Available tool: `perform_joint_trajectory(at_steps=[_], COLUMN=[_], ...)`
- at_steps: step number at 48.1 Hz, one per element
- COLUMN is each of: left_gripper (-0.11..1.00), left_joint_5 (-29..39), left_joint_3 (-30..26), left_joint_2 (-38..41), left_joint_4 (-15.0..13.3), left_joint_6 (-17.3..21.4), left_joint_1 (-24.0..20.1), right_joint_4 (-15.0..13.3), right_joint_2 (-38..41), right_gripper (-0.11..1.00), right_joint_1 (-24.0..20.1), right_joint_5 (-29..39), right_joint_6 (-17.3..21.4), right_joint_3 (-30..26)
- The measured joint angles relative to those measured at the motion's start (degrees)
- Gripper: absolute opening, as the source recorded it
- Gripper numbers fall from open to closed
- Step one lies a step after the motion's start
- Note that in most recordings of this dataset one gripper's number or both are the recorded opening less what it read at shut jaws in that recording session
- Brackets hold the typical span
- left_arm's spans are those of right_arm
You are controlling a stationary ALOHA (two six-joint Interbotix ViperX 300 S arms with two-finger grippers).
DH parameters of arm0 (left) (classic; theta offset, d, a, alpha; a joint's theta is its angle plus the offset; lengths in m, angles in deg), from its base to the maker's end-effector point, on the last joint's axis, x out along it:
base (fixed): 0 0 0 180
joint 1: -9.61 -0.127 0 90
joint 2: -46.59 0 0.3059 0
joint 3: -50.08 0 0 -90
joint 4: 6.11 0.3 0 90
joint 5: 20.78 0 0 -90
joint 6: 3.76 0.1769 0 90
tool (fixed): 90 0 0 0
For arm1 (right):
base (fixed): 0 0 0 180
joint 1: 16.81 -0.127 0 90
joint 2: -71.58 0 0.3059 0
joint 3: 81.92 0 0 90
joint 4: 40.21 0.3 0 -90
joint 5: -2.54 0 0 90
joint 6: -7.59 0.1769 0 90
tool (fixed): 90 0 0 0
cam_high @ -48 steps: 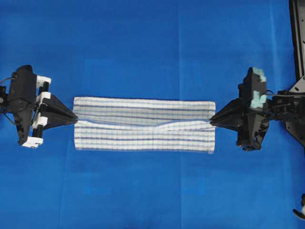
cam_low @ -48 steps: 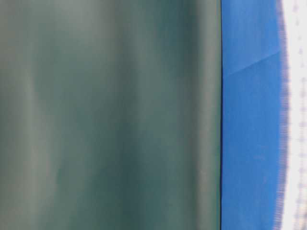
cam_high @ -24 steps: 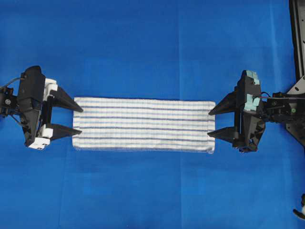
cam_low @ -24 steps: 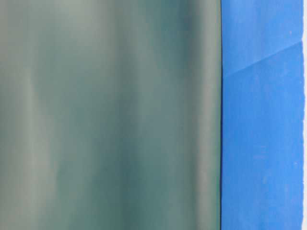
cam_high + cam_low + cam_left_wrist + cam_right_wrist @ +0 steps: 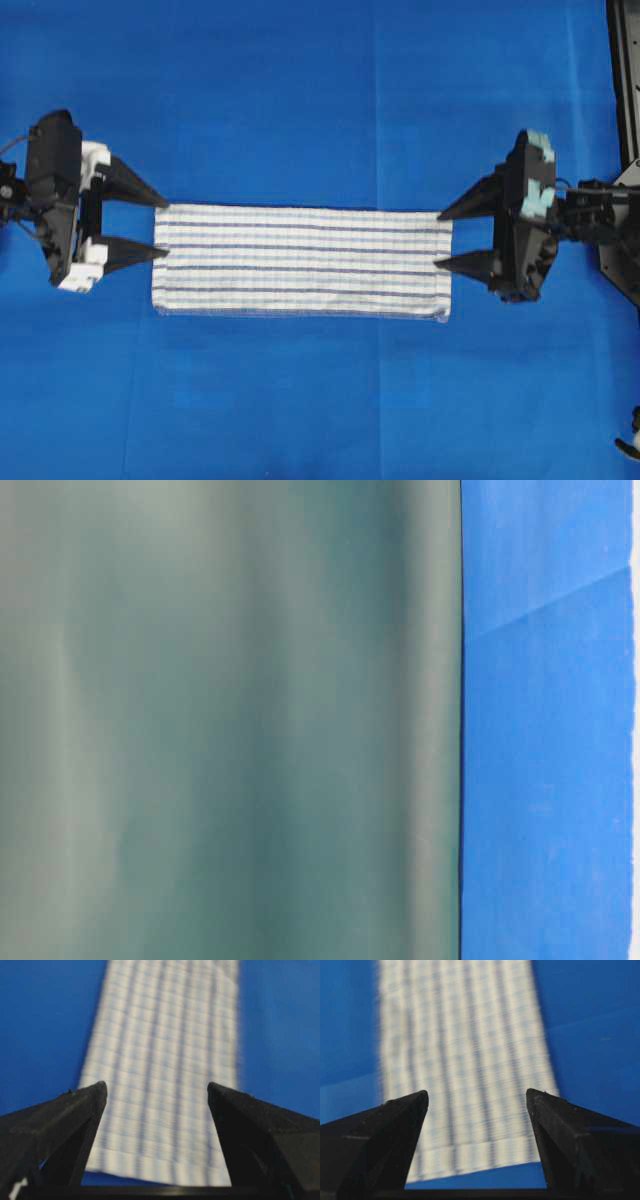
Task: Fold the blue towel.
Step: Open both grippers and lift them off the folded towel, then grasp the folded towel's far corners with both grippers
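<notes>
Blue towel [image 5: 300, 261] lies flat on the blue table covering [image 5: 300, 100], folded into a long horizontal strip mid-table, stripes running lengthwise. Left gripper [image 5: 158, 226] sits at the strip's left short edge, jaws spread wide with nothing between them, tips at the cloth's upper-left corner and edge; right gripper [image 5: 445, 239] mirrors it at the right short edge, also released and empty. Table-level view shows only a blurred grey-green surface [image 5: 230, 720] beside the covering.
</notes>
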State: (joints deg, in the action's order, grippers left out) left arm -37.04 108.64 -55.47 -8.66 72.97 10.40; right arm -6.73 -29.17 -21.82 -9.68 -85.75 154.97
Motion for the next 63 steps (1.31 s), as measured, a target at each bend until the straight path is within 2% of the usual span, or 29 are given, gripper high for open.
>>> perform_joint_trajectory(at_steps=[5,14,22,31,37,42,51,54,57,63], left_gripper=[0.75,0.75,0.75,0.75,0.71,0.60,0.13,0.02,0.01,0.01], left_joint_5=[0.7,1.7,1.6,1.4,1.1,0.5,0.6,0.7,1.0,1.9], left_joint_3=[-0.5,-1.7,-2.6,-3.6,-4.0,-4.7,-5.7,-5.8,-5.8,-6.1], left_joint_2=[0.4,3.7,8.8,14.9,18.9,20.7,21.8,21.8,21.8,21.8], left_joint_4=[0.0,0.1,0.2,0.1,0.2,0.2,0.1,0.1,0.2,0.1], left_joint_6=[0.2,2.2,4.7,4.7,4.7,4.7,4.5,4.4,4.4,4.4], left_joint_1=[-3.2,-5.5,-5.8,-6.9,-7.6,-7.6,-6.9,-6.2,-6.1,-6.0], right_joint_4=[0.0,-0.1,-0.1,0.0,0.0,0.0,-0.1,-0.1,-0.1,-0.1], right_joint_2=[0.3,3.4,7.8,13.8,16.8,18.2,19.1,19.1,19.1,19.1], right_gripper=[0.83,0.83,0.83,0.82,0.77,0.64,0.20,0.07,0.01,0.01], right_joint_1=[2.6,6.2,6.9,6.9,6.6,5.9,5.1,4.6,4.2,4.0], right_joint_5=[0.0,-1.0,-3.6,-5.5,-6.1,-6.5,-6.7,-6.7,-6.7,-6.7], right_joint_6=[-1.4,-2.8,-2.9,-2.9,-2.9,-3.2,-2.9,-3.2,-3.3,-3.2], right_joint_3=[0.2,0.1,0.1,-0.6,-1.6,-2.1,-2.6,-2.7,-2.7,-2.8])
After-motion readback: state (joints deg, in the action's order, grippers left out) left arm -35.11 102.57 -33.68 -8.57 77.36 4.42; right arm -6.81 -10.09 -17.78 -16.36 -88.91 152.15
